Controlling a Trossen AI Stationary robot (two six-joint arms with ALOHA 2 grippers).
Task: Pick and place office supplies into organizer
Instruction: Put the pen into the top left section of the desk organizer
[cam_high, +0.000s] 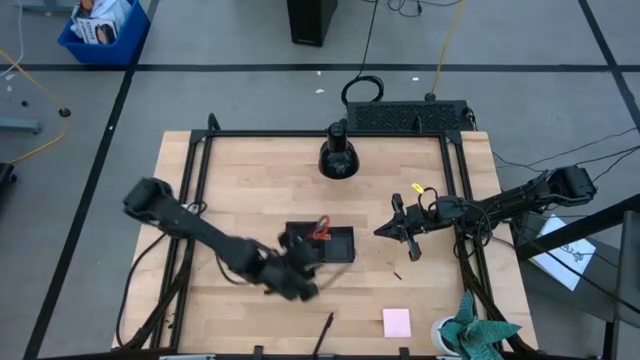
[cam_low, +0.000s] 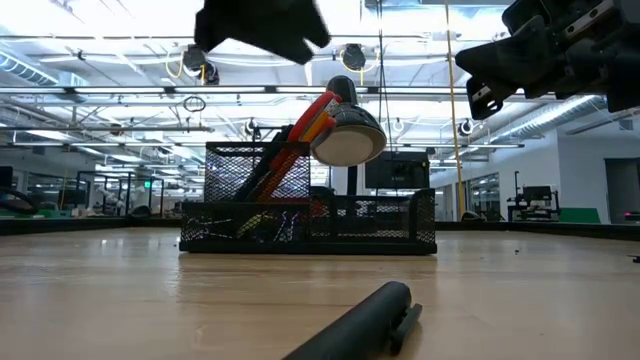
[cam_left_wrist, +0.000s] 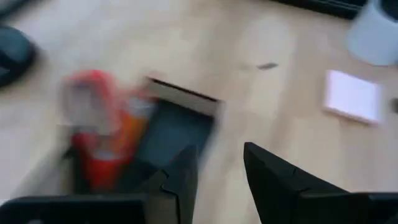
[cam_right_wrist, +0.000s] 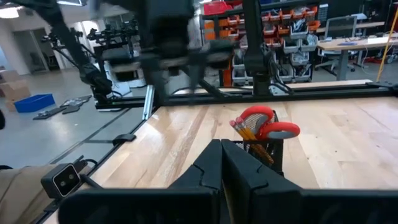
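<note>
Hanging over the near left corner of the organizer (cam_high: 322, 243), the left gripper (cam_high: 300, 262) is holding its fingers (cam_left_wrist: 180, 180) a narrow gap apart, with nothing between them in the left wrist view. The organizer, a black mesh tray, is sitting near the middle of the bench (cam_high: 250, 170). In its tall left compartment the red-handled scissors (cam_right_wrist: 267, 124) are standing handles up and leaning to the right, with the orange pencils (cam_right_wrist: 247, 137) standing beside them. In the low view more small supplies are showing through the mesh of the low compartments, too blurred to name.

The right gripper (cam_high: 385, 229) is hovering to the right of the organizer, well apart from it, with its fingers (cam_right_wrist: 217, 163) pressed together and gripping nothing.

The pink sticky-note pad (cam_high: 397, 322) is lying flat near the bench's near edge, to the right of the organizer and apart from it. A thin dark pen (cam_high: 325, 333) is lying near the near edge, to the left of the pad. A tiny dark piece (cam_high: 397, 274) is lying on the bench between the organizer and the pad. The round black dome-shaped object (cam_high: 338, 160) is standing at the far side of the bench, and the teal-green cloth (cam_high: 478, 335) is lying at the near right corner.
</note>
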